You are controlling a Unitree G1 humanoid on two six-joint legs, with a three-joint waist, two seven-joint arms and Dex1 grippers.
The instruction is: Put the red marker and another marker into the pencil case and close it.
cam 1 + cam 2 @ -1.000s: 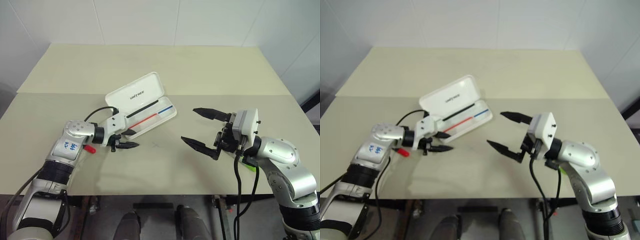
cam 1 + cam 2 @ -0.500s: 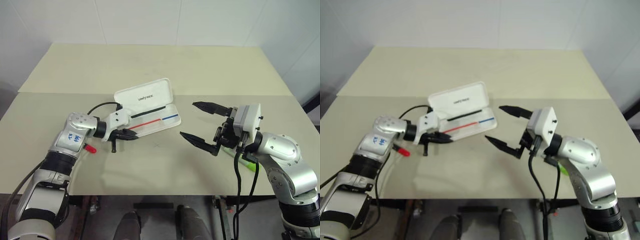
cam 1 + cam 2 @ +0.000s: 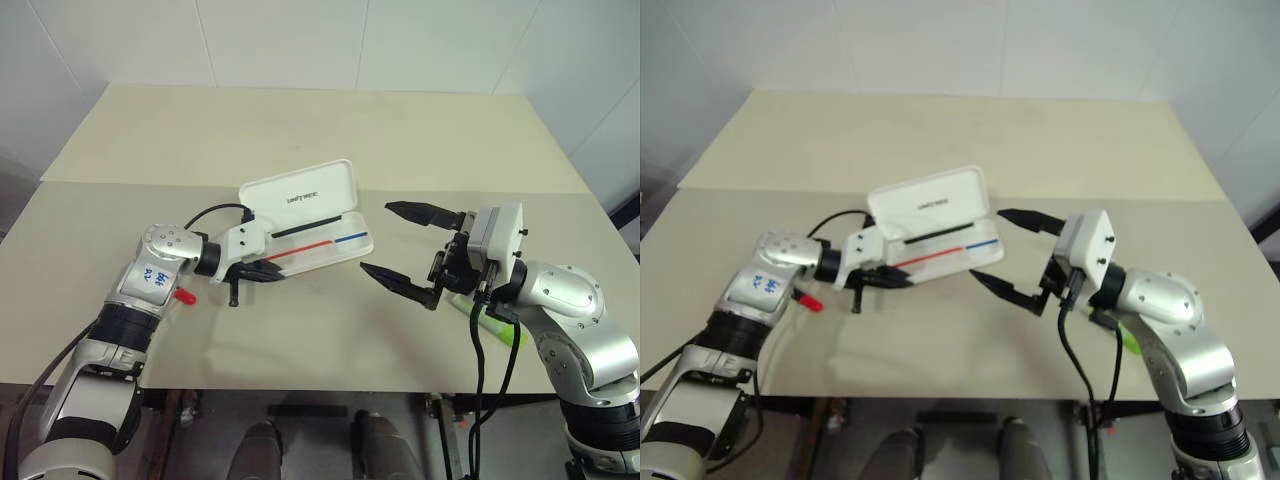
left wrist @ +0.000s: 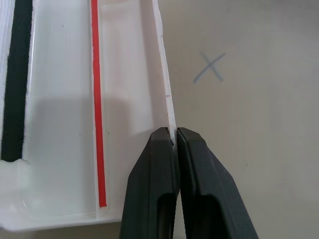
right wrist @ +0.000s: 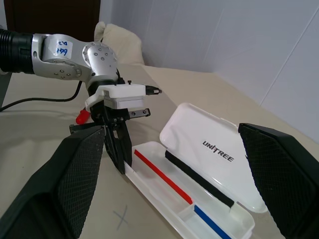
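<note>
Two arms reach over the beige table (image 3: 330,130). Left gripper (image 3: 262,272) points forward and toward the robot's right, angled down, its black fingers (image 4: 158,184) pressed together on the thin near wall of the pencil case (image 3: 322,238) — the left wrist view shows the white rim pinched between the two tips, at the tray's left end. Right gripper (image 3: 412,250) is held off the tabletop, pointing toward the robot's left, fingers spread wide with nothing between them; one finger (image 3: 398,283) sits nearer the table, the other (image 3: 420,212) above and behind it.

Nearest the table's front edge: the red marker (image 3: 181,297) lies on the table beside the left forearm, behind the gripper and apart from the case. Another marker (image 3: 492,324), neon green, lies on the table under the right forearm, partly hidden by the arm and its black cable (image 3: 478,360).

Between the grippers, a faint pencilled X (image 4: 210,67) marks the tabletop just beside the case's near wall.

Farther back — the case lies open, lid (image 5: 212,154) raised and printed "UNITREE", with red and blue stripes and a black strip inside the tray. Tray holds no marker. Right fingertips are near the case's right end, not touching.
</note>
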